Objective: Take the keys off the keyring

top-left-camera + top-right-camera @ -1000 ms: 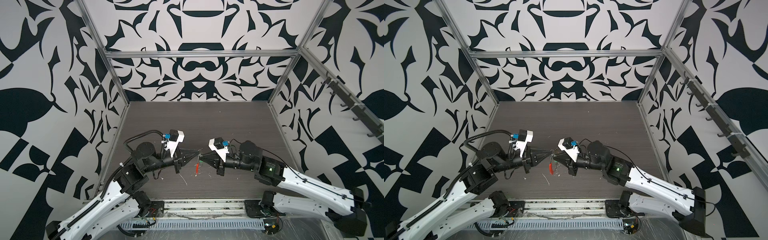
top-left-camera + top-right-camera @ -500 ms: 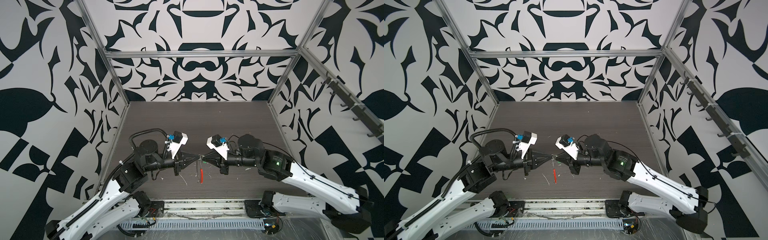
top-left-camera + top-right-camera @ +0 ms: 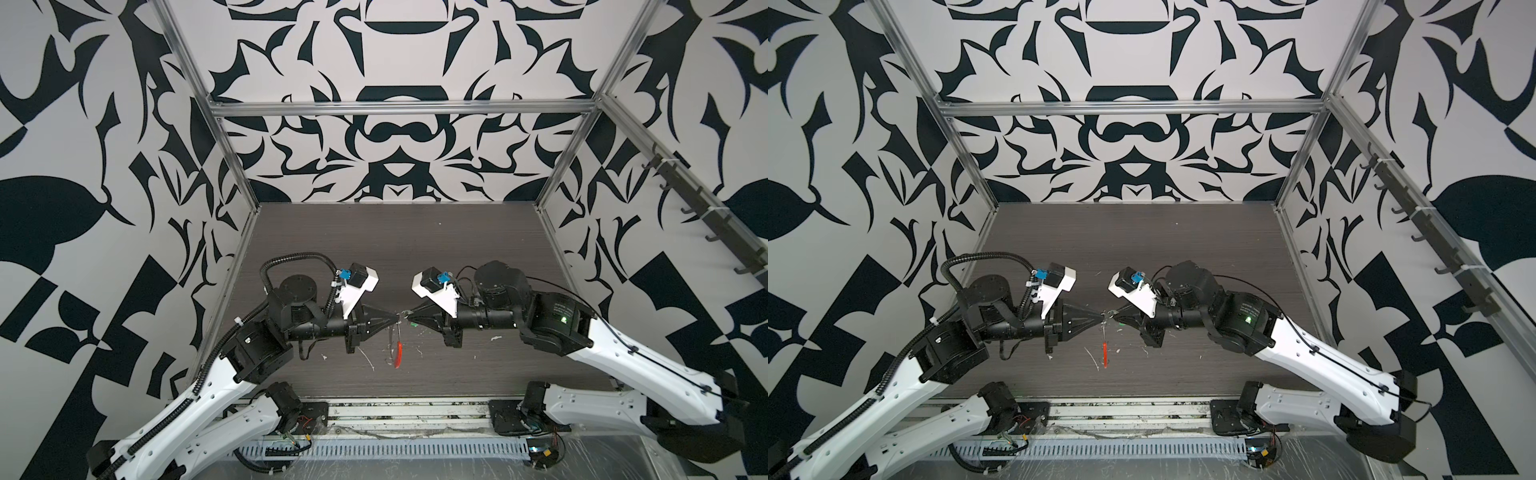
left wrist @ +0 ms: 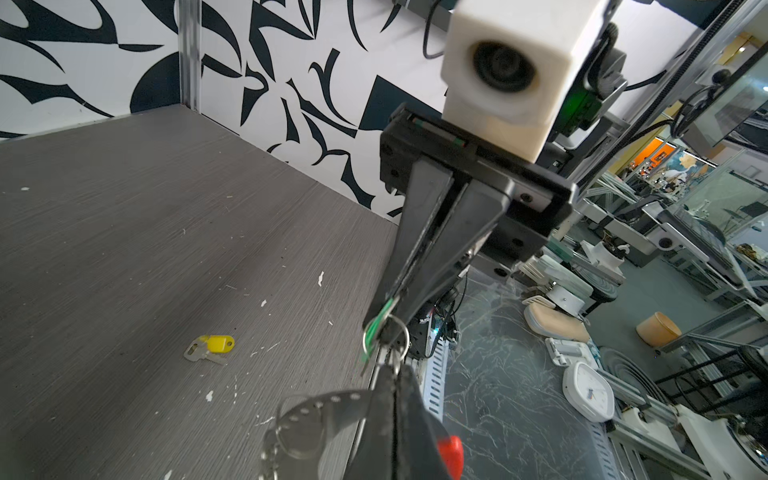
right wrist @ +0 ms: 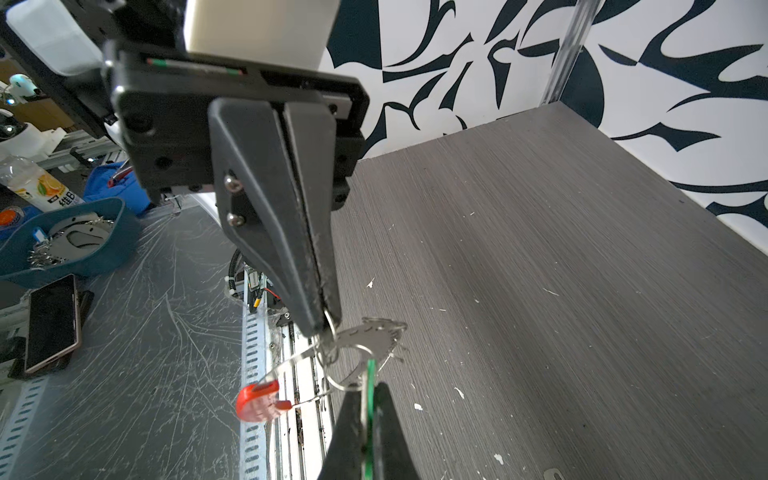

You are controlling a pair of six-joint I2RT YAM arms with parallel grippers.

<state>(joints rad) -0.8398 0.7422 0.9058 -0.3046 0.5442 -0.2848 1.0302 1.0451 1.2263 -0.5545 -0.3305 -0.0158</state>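
We can read one label only: the drink bottle (image 5: 35, 183) standing off the table, past its near edge, bears "维B" beside a picture of orange slices. Print on the right arm's black link (image 3: 562, 309) is too small for us to read.

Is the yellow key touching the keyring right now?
Apart. The left wrist view shows the yellow key lying on the table, with bare surface between it and the keyring, which the left claw holds up.
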